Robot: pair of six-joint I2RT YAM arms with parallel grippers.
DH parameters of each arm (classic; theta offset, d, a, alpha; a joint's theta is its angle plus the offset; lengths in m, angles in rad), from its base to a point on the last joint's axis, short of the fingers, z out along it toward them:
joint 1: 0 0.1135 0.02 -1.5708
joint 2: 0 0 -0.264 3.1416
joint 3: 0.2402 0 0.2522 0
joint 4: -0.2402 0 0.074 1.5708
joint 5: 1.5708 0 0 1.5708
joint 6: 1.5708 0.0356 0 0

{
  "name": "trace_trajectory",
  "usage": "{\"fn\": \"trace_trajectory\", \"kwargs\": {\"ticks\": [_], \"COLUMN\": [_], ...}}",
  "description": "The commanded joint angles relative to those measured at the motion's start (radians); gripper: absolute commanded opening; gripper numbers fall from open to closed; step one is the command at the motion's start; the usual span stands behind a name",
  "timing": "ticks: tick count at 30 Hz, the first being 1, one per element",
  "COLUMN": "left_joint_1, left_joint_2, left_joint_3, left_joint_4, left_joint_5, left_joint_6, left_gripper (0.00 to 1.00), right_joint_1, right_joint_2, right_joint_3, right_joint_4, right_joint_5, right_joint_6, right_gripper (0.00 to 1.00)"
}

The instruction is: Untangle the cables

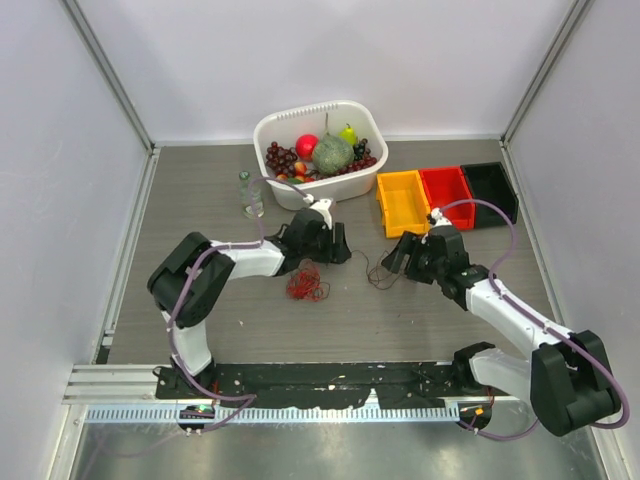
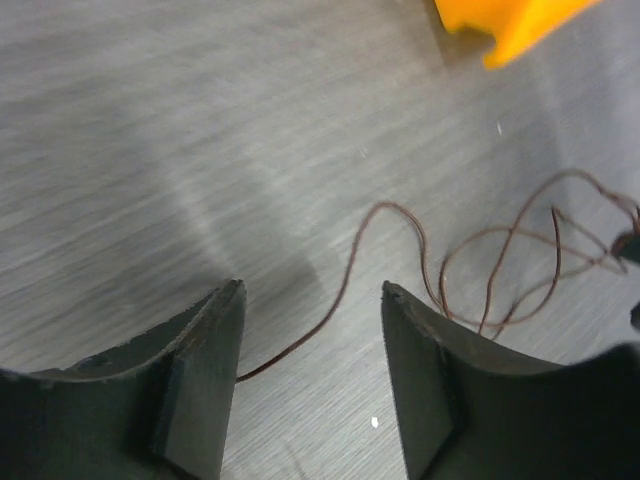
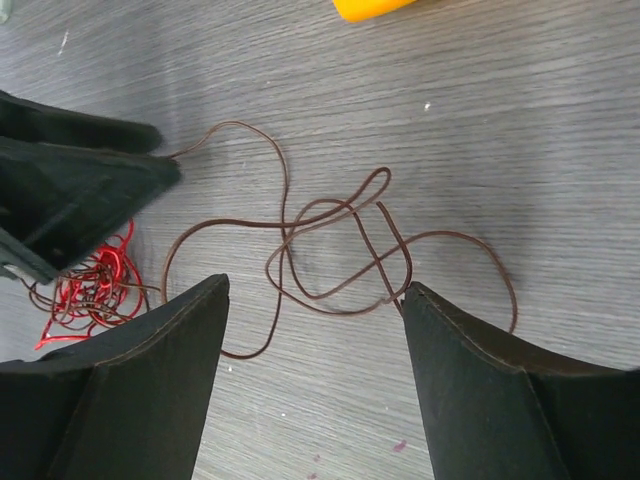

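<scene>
The table (image 2: 150, 150) showed a grey wood-grain finish: matt, finely streaked, with a dull sheen in places. The brown cable (image 3: 330, 215) looked smooth and plastic-coated; the red cable (image 3: 95, 280) was glossier, catching light. The right gripper (image 3: 317, 285) had fingers (image 3: 150, 380) of matt black plastic, faintly rough at the edges. The bin (image 2: 510, 25) was smooth, shiny orange plastic, the basket (image 1: 345, 185) smooth white plastic — and the rail (image 1: 110, 382) bare brushed metal.

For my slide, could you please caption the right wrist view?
Open jaws over looped brown wire, red tangle nearby.
</scene>
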Motion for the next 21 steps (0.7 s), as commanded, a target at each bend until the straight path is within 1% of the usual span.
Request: {"fn": "trace_trajectory", "kwargs": {"ticks": [1, 3, 5, 6, 7, 8, 9, 10, 13, 16, 18, 19, 20, 21], "left_joint_1": [-0.020, -0.029, -0.044, -0.052, -0.060, -0.067, -0.072, -0.078, -0.087, -0.087, -0.089, -0.087, -0.087, -0.087], "left_joint_2": [0.071, 0.085, 0.087, 0.085, 0.079, 0.079, 0.078, 0.082, 0.099, 0.104, 0.098, 0.093, 0.087, 0.081], "left_joint_3": [-0.036, -0.090, -0.123, -0.128, -0.128, -0.127, -0.121, -0.114, -0.105, -0.128, -0.136, -0.140, -0.143, -0.150], "left_joint_4": [0.206, 0.329, 0.389, 0.394, 0.394, 0.393, 0.389, 0.380, 0.389, 0.454, 0.466, 0.463, 0.457, 0.454], "left_joint_5": [0.278, 0.332, 0.346, 0.345, 0.340, 0.334, 0.333, 0.331, 0.346, 0.362, 0.354, 0.346, 0.340, 0.334], "left_joint_6": [-0.118, -0.178, -0.207, -0.207, -0.196, -0.189, -0.183, -0.178, -0.193, -0.219, -0.222, -0.218, -0.213, -0.210], "left_gripper": [0.49, 0.37, 0.29, 0.26, 0.23, 0.21, 0.19, 0.17, 0.11, 0.10, 0.11, 0.15, 0.20, 0.28], "right_joint_1": [-0.001, -0.003, -0.001, 0.000, -0.001, -0.001, -0.001, 0.000, 0.002, 0.031, 0.059, 0.060, 0.060, 0.060], "right_joint_2": [0.038, 0.056, 0.071, 0.082, 0.088, 0.099, 0.104, 0.111, 0.130, 0.188, 0.228, 0.234, 0.231, 0.205], "right_joint_3": [-0.017, -0.030, -0.056, -0.075, -0.081, -0.089, -0.095, -0.099, -0.110, -0.097, -0.064, -0.037, -0.024, 0.001], "right_joint_4": [0.104, 0.156, 0.224, 0.265, 0.279, 0.301, 0.310, 0.330, 0.373, 0.413, 0.390, 0.341, 0.295, 0.205], "right_joint_5": [-0.045, -0.064, -0.104, -0.125, -0.136, -0.139, -0.145, -0.150, -0.157, -0.159, -0.164, -0.162, -0.147, -0.092], "right_joint_6": [0.053, 0.094, 0.148, 0.178, 0.194, 0.217, 0.225, 0.241, 0.290, 0.309, 0.289, 0.265, 0.249, 0.216], "right_gripper": [0.73, 0.69, 0.63, 0.58, 0.55, 0.49, 0.46, 0.41, 0.33, 0.29, 0.28, 0.26, 0.26, 0.26]}}
